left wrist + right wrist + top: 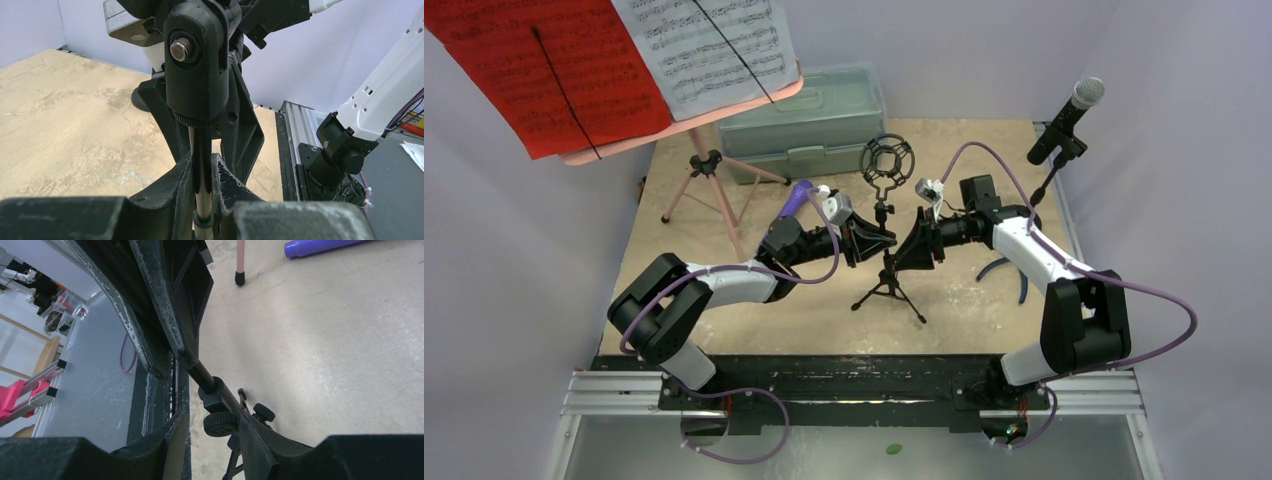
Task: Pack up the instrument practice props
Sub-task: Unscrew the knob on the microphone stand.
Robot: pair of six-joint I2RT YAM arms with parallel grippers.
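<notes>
A small black mic stand with a ring-shaped mount stands on the tabletop's middle. My left gripper is shut on its thin pole, just below the swivel joint. From the other side my right gripper faces it. Its jaws stand apart around the stand's clamp collar, one finger against the collar. The purple microphone lies behind my left wrist. The pink tripod holds red and white pages. A black silver-headed microphone stands at the back right.
A grey-green plastic case sits against the back wall. Blue-handled pliers lie beneath my right arm. A pink tripod foot and the purple microphone rest on the board beyond the stand. The black base rail runs along the near edge.
</notes>
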